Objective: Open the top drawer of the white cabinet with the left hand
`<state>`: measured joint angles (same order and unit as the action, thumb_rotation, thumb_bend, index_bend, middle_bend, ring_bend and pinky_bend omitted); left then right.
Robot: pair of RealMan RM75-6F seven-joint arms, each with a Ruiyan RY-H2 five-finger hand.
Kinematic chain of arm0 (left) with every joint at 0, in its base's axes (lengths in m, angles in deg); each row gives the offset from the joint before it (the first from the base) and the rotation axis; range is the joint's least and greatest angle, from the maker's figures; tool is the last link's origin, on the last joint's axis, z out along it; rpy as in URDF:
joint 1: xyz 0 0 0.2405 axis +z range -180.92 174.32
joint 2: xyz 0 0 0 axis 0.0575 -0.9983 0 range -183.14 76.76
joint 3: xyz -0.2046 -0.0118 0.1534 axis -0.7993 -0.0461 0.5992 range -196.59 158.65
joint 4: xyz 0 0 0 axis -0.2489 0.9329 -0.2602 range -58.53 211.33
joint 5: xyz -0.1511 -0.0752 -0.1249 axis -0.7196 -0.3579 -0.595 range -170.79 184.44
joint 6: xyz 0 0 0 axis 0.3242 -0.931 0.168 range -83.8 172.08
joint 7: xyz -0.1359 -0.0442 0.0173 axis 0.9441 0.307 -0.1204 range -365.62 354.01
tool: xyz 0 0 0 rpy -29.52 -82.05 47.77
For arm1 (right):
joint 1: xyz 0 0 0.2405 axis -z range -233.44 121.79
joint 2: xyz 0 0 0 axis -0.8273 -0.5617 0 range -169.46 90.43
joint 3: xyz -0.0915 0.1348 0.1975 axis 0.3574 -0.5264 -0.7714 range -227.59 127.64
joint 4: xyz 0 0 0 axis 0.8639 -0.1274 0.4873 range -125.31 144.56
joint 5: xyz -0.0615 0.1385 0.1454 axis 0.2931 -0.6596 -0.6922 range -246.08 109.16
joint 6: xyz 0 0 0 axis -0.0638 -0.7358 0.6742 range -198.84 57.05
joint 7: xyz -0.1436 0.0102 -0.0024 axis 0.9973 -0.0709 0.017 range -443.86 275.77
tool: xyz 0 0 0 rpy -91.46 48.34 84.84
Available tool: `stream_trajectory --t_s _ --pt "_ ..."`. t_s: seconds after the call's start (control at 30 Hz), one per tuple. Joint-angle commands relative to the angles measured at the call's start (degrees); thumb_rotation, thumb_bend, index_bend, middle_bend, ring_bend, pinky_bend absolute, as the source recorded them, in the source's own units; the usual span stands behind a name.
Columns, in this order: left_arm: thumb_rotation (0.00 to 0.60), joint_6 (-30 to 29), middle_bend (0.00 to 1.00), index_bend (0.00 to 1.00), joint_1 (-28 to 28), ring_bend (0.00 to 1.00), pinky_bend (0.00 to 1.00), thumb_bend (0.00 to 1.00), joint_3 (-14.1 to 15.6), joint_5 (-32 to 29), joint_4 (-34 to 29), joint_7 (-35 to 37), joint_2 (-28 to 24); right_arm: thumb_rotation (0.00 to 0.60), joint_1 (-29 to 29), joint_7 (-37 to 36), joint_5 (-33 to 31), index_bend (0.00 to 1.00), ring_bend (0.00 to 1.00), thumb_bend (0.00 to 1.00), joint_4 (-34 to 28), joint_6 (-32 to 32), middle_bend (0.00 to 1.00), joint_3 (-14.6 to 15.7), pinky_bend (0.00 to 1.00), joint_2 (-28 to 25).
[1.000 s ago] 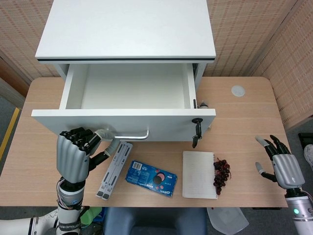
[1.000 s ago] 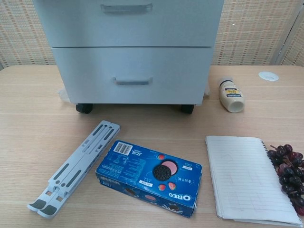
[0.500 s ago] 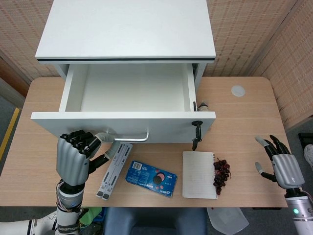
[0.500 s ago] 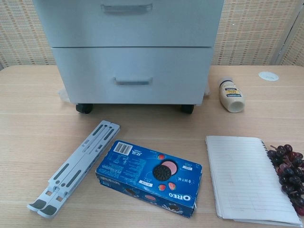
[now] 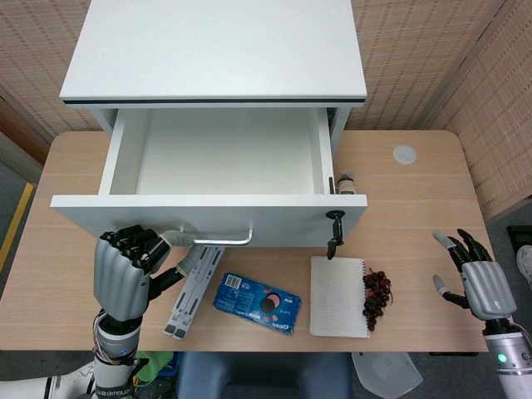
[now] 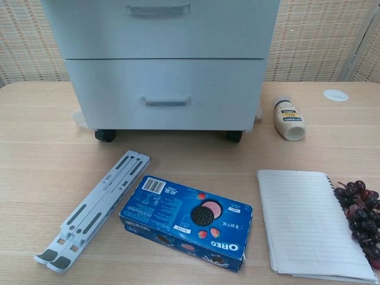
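top drawer (image 5: 212,158): pulled open above left hand (image 5: 123,270) | left hand: curled, hooking handle (image 5: 218,239) | right hand (image 5: 480,283): spread, empty

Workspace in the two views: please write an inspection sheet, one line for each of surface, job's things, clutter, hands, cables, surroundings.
Surface: wooden table, with a round grommet near its far right corner.
Job's things: white cabinet on castors; top drawer pulled far out, its inside bare; metal handle on its front.
Clutter: folding stand, Oreo box, notebook, grapes, small bottle lying beside the cabinet.
Hands: left hand below the drawer front, fingers curled at the handle's left end; whether it grips the handle cannot be told. Right hand at the table's right edge, fingers apart, holding nothing.
Cables: thin wires at the robot's wrists.
Surroundings: woven wall panels behind the table.
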<state>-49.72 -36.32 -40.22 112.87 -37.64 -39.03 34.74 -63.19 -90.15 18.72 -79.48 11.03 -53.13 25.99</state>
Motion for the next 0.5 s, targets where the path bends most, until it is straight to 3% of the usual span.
stream_trajectory --t_s 0.03,0.2,0.5 --pt "0.600 0.0 1.00 0.51 0.1 0.98 1.00 0.32 0.0 0.1 0.0 0.1 -0.1 0.600 0.0 0.0 0.0 0.14 0.11 0.32 0.0 0.0 0.20 -0.1 0.15 0.0" --pt "0.600 0.1 1.00 0.41 0.5 0.98 1.00 0.31 0.1 0.6 0.0 0.3 -0.1 0.600 -0.1 0.0 -0.1 0.14 0.11 0.32 0.1 0.0 0.20 -0.1 0.15 0.1" --pt "0.600 0.3 1.00 0.38 0.8 0.98 1.00 0.26 0.1 1.1 0.2 0.5 0.1 0.600 -0.1 -0.1 -0.2 0.14 0.11 0.32 0.1 -0.1 0.20 -0.1 0.15 0.1"
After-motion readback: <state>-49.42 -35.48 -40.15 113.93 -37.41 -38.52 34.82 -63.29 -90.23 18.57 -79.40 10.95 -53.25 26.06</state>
